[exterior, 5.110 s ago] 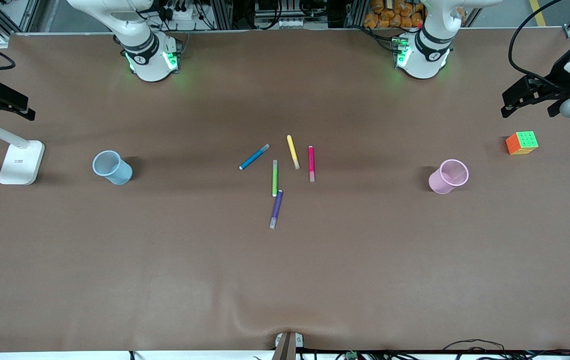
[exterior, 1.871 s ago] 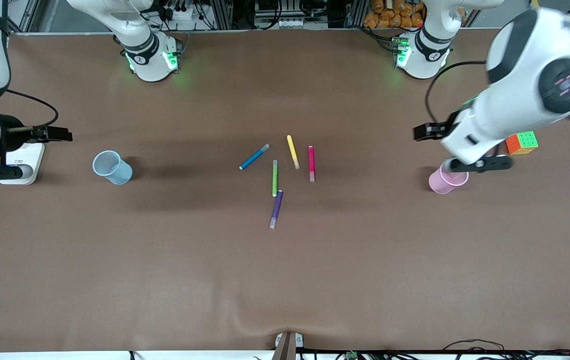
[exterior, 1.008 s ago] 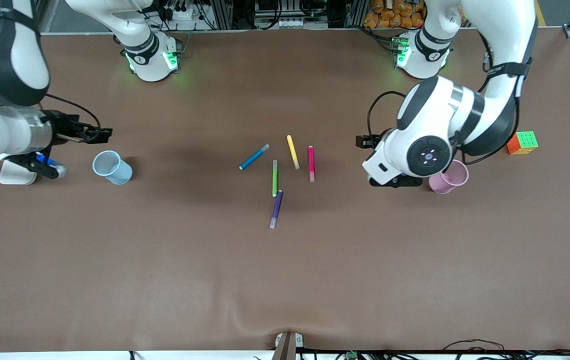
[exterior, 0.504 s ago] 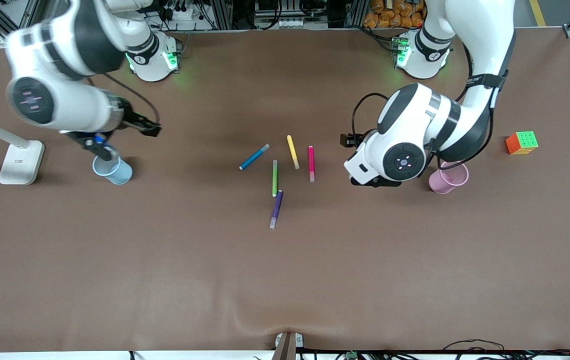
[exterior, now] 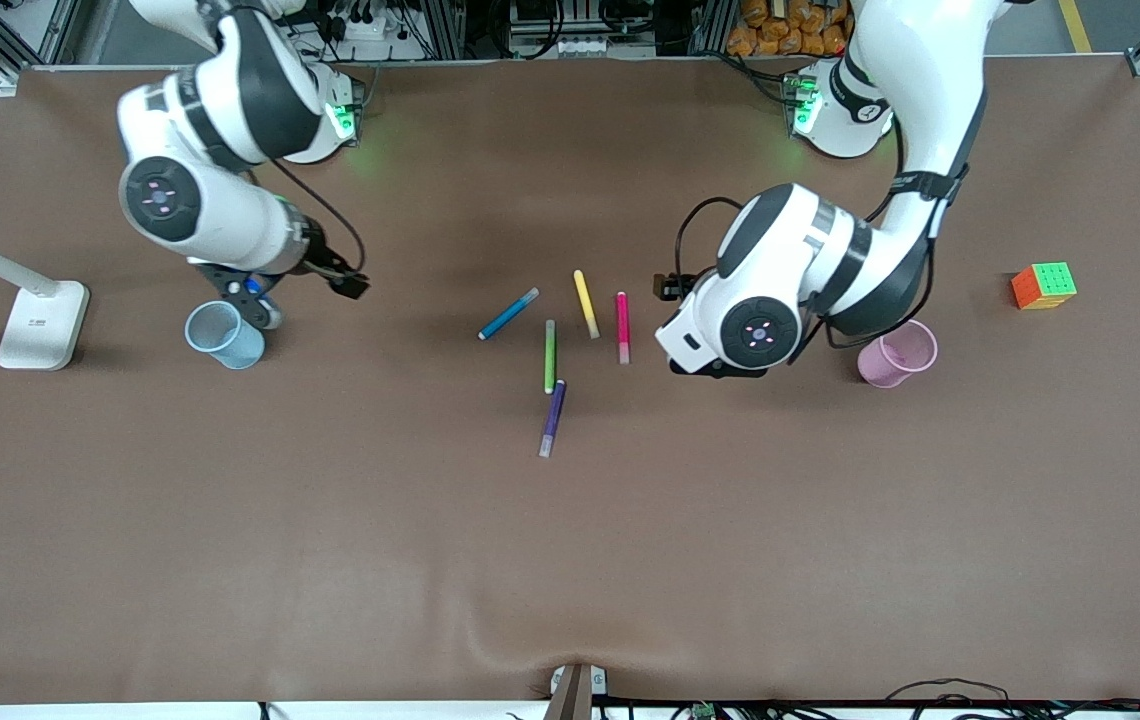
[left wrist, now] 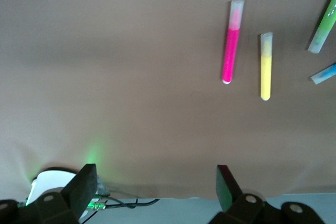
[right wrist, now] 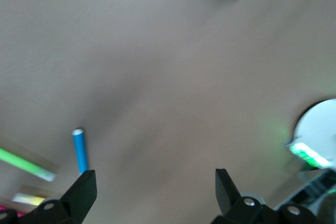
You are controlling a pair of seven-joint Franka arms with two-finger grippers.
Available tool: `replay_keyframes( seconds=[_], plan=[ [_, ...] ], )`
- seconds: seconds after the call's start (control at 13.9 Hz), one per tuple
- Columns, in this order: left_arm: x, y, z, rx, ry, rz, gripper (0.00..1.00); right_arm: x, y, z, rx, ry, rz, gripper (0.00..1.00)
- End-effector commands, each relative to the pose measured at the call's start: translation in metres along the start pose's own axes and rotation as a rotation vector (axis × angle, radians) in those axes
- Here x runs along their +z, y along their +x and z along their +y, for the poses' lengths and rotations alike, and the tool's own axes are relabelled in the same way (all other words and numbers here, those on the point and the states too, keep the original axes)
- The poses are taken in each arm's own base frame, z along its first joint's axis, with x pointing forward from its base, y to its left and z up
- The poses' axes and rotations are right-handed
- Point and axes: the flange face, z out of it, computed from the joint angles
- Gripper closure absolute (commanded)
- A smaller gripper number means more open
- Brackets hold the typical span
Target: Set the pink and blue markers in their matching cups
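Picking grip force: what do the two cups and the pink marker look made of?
Blue cup and pink cup: likely thin translucent plastic, since the table tints through their walls. Pink marker: probably smooth plastic, with a paler, frosted-looking cap end.

Brown table (exterior: 570,560): markers (exterior: 550,357), cups (exterior: 224,335), cube (exterior: 1043,286).

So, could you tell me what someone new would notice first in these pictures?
Five bright markers lie fanned out mid-table: the blue marker, yellow marker, pink marker, green marker and purple marker. The left gripper and right gripper hang open either side of them, with the pink cup and blue cup toward the table's ends.
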Motion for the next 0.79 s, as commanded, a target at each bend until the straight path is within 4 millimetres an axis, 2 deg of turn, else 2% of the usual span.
replay_keyframes(
  seconds=[0.0, 0.14, 0.43, 0.65, 0.72],
  plan=[
    [0.009, 0.019, 0.017, -0.037, -0.035, 0.020, 0.00, 0.039, -0.041, -0.029, 0.075, 0.032, -0.014, 0.00],
    [0.024, 0.029, 0.031, -0.054, -0.040, 0.040, 0.00, 0.062, -0.053, -0.045, 0.133, 0.037, -0.020, 0.00],
    [0.040, 0.041, 0.036, -0.064, -0.047, 0.049, 0.00, 0.100, -0.074, -0.062, 0.167, 0.081, -0.007, 0.00],
    [0.042, 0.043, 0.037, -0.070, -0.048, 0.051, 0.00, 0.124, -0.088, -0.075, 0.201, 0.117, -0.015, 0.00],
    [0.042, 0.043, 0.037, -0.072, -0.048, 0.051, 0.00, 0.130, -0.093, -0.080, 0.209, 0.134, -0.019, 0.03]
  ],
)
